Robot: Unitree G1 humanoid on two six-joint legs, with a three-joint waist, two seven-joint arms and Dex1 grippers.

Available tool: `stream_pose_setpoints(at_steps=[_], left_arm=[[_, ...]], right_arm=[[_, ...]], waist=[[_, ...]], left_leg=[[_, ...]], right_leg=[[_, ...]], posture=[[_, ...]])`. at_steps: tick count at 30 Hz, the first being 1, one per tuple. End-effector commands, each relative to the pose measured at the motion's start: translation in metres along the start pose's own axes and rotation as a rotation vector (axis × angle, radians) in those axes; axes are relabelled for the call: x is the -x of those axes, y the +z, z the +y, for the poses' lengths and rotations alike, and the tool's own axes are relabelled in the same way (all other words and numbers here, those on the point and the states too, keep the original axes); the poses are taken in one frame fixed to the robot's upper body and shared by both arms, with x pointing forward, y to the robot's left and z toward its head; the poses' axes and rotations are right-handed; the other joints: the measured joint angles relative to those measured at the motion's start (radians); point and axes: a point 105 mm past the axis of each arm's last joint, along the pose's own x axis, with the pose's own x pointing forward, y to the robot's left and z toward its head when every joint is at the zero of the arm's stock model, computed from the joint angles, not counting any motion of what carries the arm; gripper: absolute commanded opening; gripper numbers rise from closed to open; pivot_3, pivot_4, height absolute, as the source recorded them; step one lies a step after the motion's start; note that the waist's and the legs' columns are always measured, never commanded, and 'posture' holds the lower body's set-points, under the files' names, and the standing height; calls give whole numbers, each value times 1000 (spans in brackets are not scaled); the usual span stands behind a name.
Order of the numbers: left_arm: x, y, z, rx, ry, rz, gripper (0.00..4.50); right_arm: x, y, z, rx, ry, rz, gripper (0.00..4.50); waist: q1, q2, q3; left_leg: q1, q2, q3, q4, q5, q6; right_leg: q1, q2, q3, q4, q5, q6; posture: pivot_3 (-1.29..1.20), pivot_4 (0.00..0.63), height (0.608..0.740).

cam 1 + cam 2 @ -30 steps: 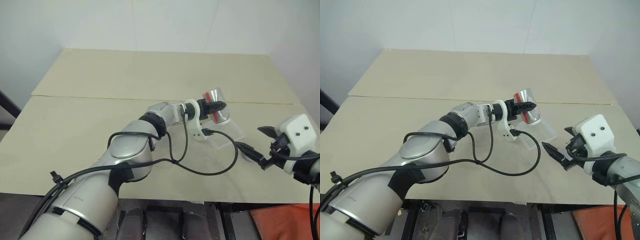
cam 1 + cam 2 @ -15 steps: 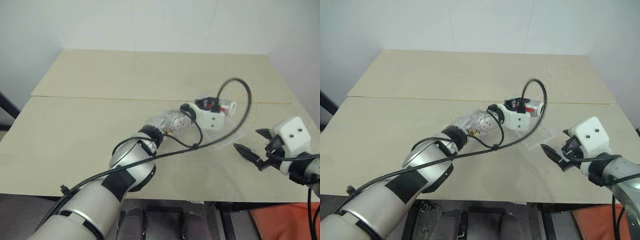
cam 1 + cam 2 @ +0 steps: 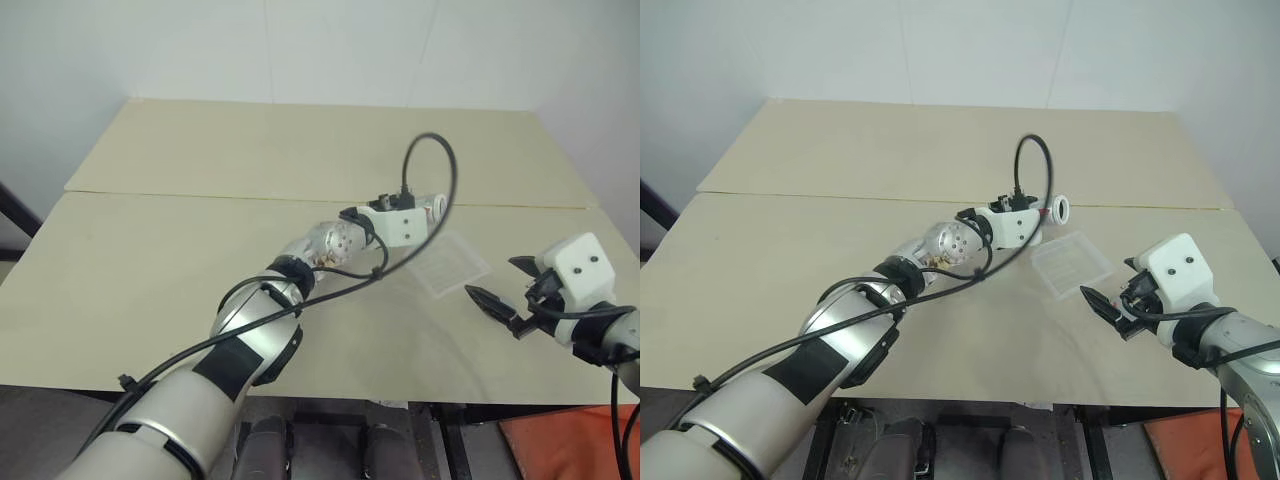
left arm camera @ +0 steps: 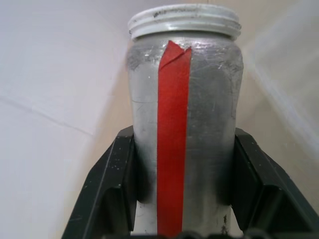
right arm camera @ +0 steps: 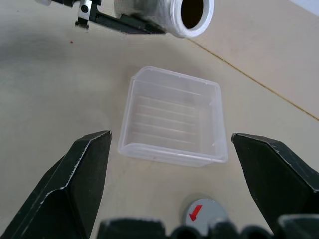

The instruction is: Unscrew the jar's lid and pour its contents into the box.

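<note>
My left gripper is shut on the jar, a silver-grey cylinder with a vertical red stripe. The jar is held level above the table, its open white threaded mouth pointing past the far side of the box. The box is a clear shallow tray on the table and looks empty. The lid, grey with a red mark, lies flat on the table just in front of the box. My right gripper stands open near the box, holding nothing. The contents are hidden inside the jar.
The beige table has a seam running across its middle. A black cable loop arches above the left wrist. The table's front edge is close below the right gripper.
The left wrist has rolled over, turning the jar from mouth-down to lying level with its mouth sideways. The cable has swung up above the wrist. The right gripper stayed put.
</note>
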Motion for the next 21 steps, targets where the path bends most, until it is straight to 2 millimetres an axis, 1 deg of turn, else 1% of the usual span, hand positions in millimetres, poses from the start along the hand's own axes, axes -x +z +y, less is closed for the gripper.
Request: stream_pose_setpoints(at_steps=[1,2,3,5,7,9,11,13,17,21], left_arm=[[-9,32,24,-494,83,-138,2138],[-9,35,25,-568,89,-155,2138],[-10,36,25,-601,93,-164,2138],[-12,42,19,-787,80,-203,2138],[-13,46,16,-886,80,-236,2138],[-15,51,10,-1021,65,-274,2138],[-16,54,6,-1110,54,-298,2138],[-18,58,7,-1150,55,-311,2138],[-22,66,15,-1205,84,-316,2138],[-23,66,17,-1163,81,-291,2138]], right_arm=[[4,9,-2,42,-31,-39,4462],[4,9,-1,41,-32,-38,4462],[4,9,0,38,-33,-38,4462],[5,7,3,34,-38,-33,4462],[6,6,5,30,-41,-33,4462],[8,7,5,21,-44,-41,4462],[9,8,5,17,-47,-46,4462],[9,9,4,-2,-51,-55,4462],[11,7,5,8,-48,-44,4462],[11,7,6,20,-48,-38,4462]], waist=[[2,0,0],[4,0,0],[5,0,0],[5,0,0],[2,0,0],[1,0,0],[0,0,0],[0,0,0],[0,0,0],[0,0,0]], left_leg=[[0,0,0,0,0,0],[-1,0,0,0,0,0],[-1,0,0,0,0,0],[-1,0,0,0,0,0],[-1,0,0,0,0,0],[-2,0,0,0,0,0],[-2,0,1,0,0,0],[-2,0,1,0,0,0],[-2,0,1,0,0,0],[-2,0,1,0,0,0]], right_leg=[[0,0,0,0,0,0],[0,0,0,-1,0,0],[0,0,0,-1,0,1],[0,0,0,-1,0,1],[-1,0,0,-1,0,1],[-1,0,0,-1,0,1],[-1,0,0,0,0,1],[-2,0,0,-1,0,1],[-2,0,0,-1,0,1],[-2,0,0,0,0,1]], posture=[[0,150,740],[0,150,740],[0,150,740],[0,150,740],[0,150,740],[0,150,740],[0,150,740],[0,150,740],[0,150,740],[0,150,740]])
